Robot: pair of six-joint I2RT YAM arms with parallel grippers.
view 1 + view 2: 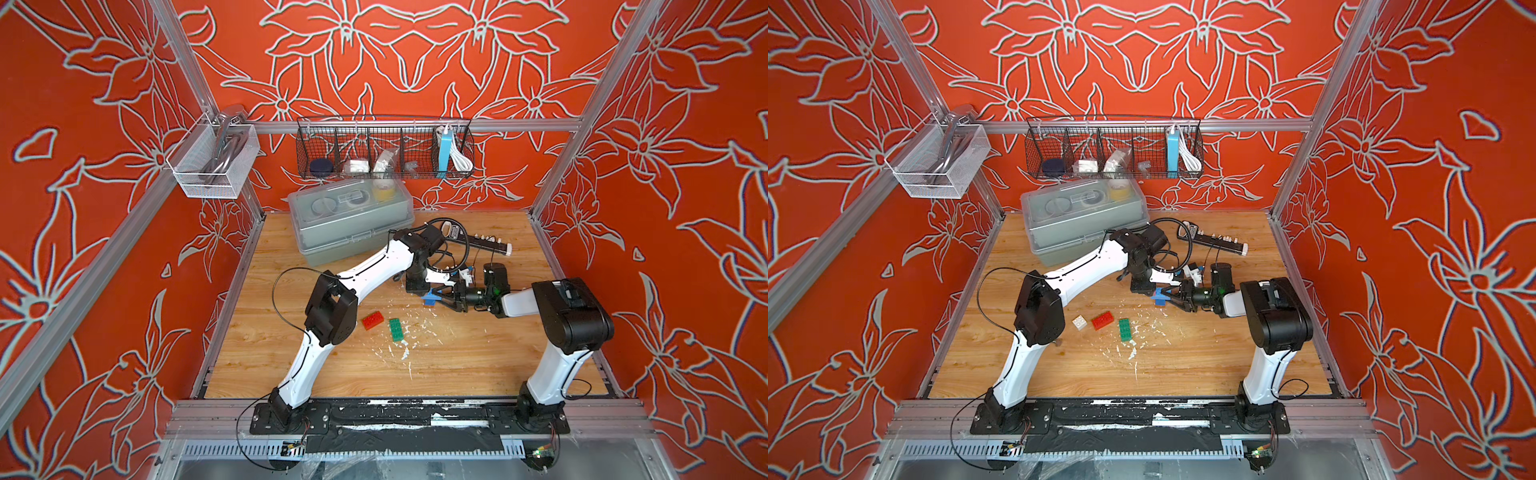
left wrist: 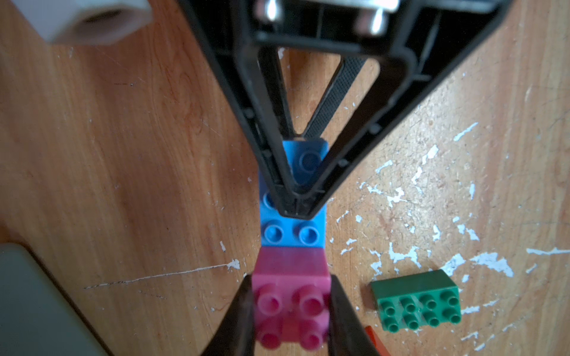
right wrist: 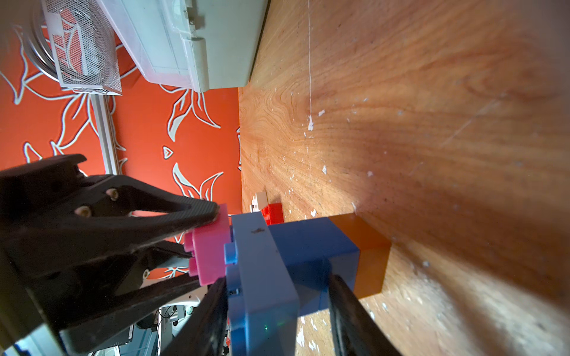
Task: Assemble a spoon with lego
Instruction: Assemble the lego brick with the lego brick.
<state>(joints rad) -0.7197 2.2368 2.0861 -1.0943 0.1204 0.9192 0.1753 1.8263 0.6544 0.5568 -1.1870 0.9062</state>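
Observation:
The partly built spoon (image 1: 430,298) stands mid-table: a brown brick (image 3: 370,255) on the wood, a dark blue brick (image 3: 308,246) above it and a light blue brick (image 3: 262,277) on top. My right gripper (image 3: 277,308) is turned sideways and shut on this stack, one finger above it and one near the table. A pink brick (image 2: 290,296) is pinched in my shut left gripper (image 2: 291,279) and sits against the studded top of the light blue brick (image 2: 291,234). Loose lego lies nearer the front: a red brick (image 1: 372,320), a green brick (image 1: 396,329) and a white brick (image 1: 1079,322).
A grey lidded plastic box (image 1: 353,224) stands at the back left of the table, and a black power strip (image 1: 482,241) lies behind the grippers. On the back rail hangs a black wire basket (image 1: 382,149), with a white mesh basket (image 1: 212,162) on the left rail. White flecks dot the wood.

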